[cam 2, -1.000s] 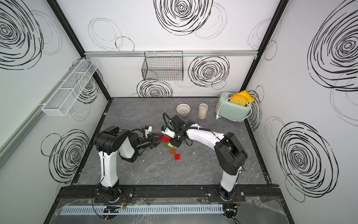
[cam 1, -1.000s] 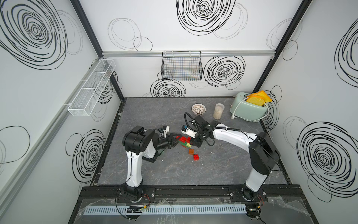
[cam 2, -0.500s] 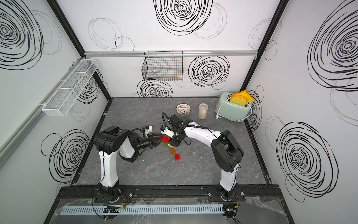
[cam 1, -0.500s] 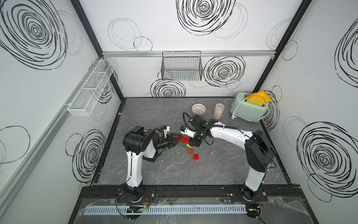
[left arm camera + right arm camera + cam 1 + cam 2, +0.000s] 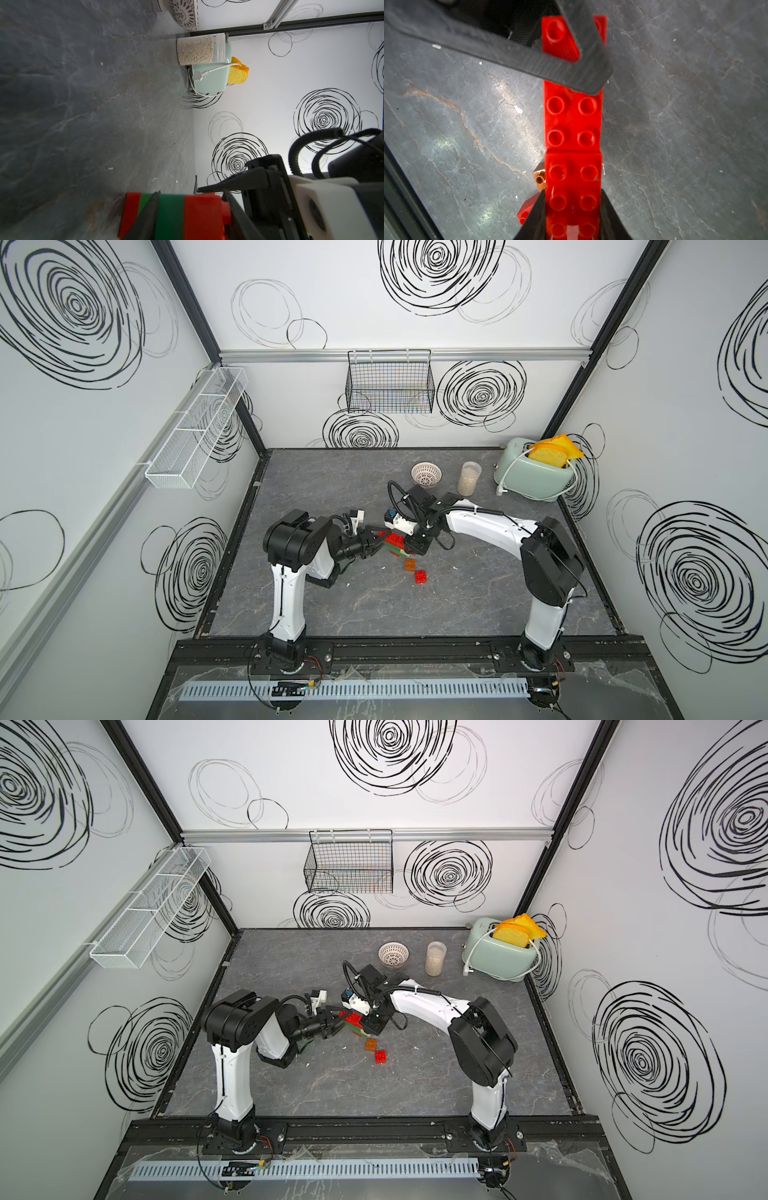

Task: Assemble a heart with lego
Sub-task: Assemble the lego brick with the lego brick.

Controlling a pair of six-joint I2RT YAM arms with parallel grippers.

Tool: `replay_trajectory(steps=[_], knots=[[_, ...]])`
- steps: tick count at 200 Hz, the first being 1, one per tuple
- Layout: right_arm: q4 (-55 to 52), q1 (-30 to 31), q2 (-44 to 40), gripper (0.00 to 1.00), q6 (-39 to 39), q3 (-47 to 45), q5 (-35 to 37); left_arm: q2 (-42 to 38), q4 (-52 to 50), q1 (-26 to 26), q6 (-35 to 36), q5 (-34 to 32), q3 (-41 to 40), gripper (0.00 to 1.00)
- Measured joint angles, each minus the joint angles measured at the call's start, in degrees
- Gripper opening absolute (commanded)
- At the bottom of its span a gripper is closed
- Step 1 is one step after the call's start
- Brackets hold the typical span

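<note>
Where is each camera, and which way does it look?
Top views: high in front, looking down at the table; left arm, right arm show whole.
Left wrist: low, looking past the brick stack to the toaster; left pincer and right arm show.
Right wrist: straight down on the stack's red studs; right pincer shows, a left finger crosses.
Shared: all see the brick stack.

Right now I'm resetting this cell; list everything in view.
brick stack: one, red-green-lime, table centre
orange brick: one, loose, near stack
red brick: one, loose, beside orange brick
bowl: one, white patterned, table back
jar: one, clear, grain-filled, beside bowl
toaster: one, mint, back right corner, yellow toast inside
wire basket: one, black, back wall
wire rack: one, white, left wall
left arm: black-white, jaws closed on stack
right arm: black-white, jaws closed on stack's top red brick
</note>
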Motion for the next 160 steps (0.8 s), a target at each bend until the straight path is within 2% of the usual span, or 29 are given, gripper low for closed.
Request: replay_trajectory(steps=[89, 113, 127, 160], knots=[[-0.2, 0.9, 0.6, 0.25, 1.9, 0.4, 2.0, 0.0, 0.0, 0.0, 0.0, -0.2, 0.0, 0.24], [-0.9, 1.0, 1.0, 0.31, 1.9, 1.1, 2.1, 0.0, 0.0, 0.0, 0.0, -0.2, 0.0, 0.24], [-1.0, 1.0, 1.0, 0.41, 1.9, 1.2, 2.1, 0.0, 0.0, 0.0, 0.0, -0.2, 0.0, 0.24], [0.5, 0.9, 1.2, 0.54, 1.7, 1.2, 1.2, 0.0, 0.0, 0.0, 0.0, -0.2, 0.0, 0.24]])
